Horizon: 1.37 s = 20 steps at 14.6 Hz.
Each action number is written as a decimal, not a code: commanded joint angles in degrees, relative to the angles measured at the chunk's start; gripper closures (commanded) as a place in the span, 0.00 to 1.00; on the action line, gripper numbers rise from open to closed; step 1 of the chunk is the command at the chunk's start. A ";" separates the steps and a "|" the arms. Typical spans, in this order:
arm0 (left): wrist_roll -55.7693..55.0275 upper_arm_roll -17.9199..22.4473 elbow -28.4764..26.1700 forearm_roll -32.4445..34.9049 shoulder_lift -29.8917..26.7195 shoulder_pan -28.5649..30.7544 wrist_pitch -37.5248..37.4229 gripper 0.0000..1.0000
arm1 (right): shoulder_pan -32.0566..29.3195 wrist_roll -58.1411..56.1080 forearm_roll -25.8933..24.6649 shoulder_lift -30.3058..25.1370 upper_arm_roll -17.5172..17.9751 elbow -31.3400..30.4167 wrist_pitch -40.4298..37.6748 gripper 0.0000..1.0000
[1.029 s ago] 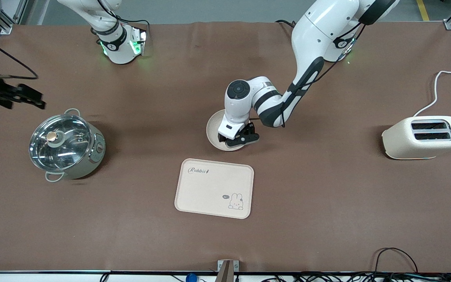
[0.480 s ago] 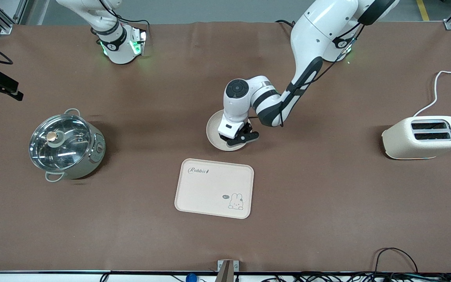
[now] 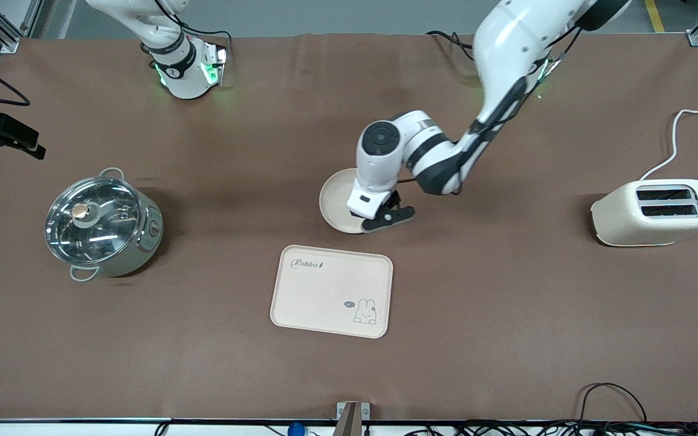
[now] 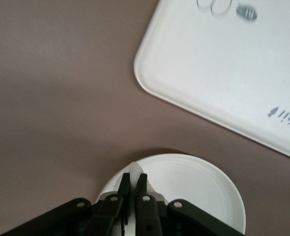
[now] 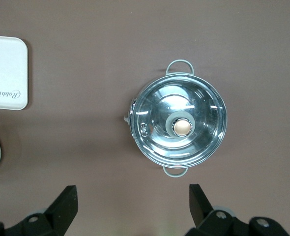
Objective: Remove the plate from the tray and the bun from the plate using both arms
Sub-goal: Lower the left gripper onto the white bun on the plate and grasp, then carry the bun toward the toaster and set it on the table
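The round cream plate (image 3: 337, 201) lies on the brown table, farther from the front camera than the rabbit tray. My left gripper (image 3: 380, 219) is above the plate's rim, on the part toward the left arm's end. In the left wrist view the left gripper (image 4: 133, 179) is shut on the bun, above the plate (image 4: 199, 191). My right gripper (image 3: 3, 138) hangs open and empty at the right arm's end of the table. In the right wrist view the right gripper (image 5: 132, 199) is high above the table beside the pot. The bun is partly in view.
A rectangular cream tray (image 3: 332, 290) with a rabbit drawing lies nearer the front camera than the plate. A steel pot (image 3: 102, 225) with a glass lid stands toward the right arm's end. A cream toaster (image 3: 655, 212) stands toward the left arm's end.
My left gripper has shifted a little toward the left arm's end and has shut on the bun. My right gripper has drawn back toward the table's edge, away from the pot.
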 commanded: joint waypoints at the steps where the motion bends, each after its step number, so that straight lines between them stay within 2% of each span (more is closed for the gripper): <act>1: 13.88 -8.98 -1.87 -2.33 -4.80 15.96 -6.11 0.97 | 0.17 0.83 -0.04 -0.27 0.35 -0.05 0.09 0.00; 3: 23.20 -13.64 -2.22 -2.33 -4.81 25.98 -8.76 0.97 | 0.08 0.83 0.04 -0.27 0.35 -0.14 0.00 0.00; 6: 33.50 -14.19 -5.46 -0.84 -4.37 35.06 -6.67 0.97 | 0.17 0.83 0.04 -0.27 0.35 -0.05 -0.09 0.00; 9: 38.80 -13.84 -13.01 1.53 -2.97 40.87 5.25 0.95 | 0.52 0.83 0.13 -0.18 0.44 0.21 0.44 0.00; 12: 38.02 -13.75 -15.76 9.61 2.12 45.53 12.05 0.85 | 1.57 1.10 0.22 -0.18 0.44 0.21 0.27 0.00; 13: 38.01 -13.75 -15.76 10.58 2.92 46.59 12.15 0.66 | 1.66 1.10 0.22 -0.27 0.44 0.21 0.27 0.00; 14: 37.93 -13.75 -15.85 10.86 3.10 46.60 12.15 0.59 | 1.66 1.10 0.22 -0.27 0.44 0.13 0.00 0.00; 15: 37.93 -13.75 -15.94 10.95 3.37 46.60 12.32 0.01 | 1.40 1.01 0.31 -0.27 0.44 0.21 0.18 0.00; 18: 37.49 -14.01 -15.59 12.00 2.23 46.42 11.46 0.00 | 1.57 1.01 0.31 -0.18 0.44 0.48 0.53 0.00; 20: 37.57 -16.89 -13.93 12.00 -1.97 46.25 5.77 0.00 | 1.66 0.92 0.31 -0.18 0.44 0.65 0.70 0.00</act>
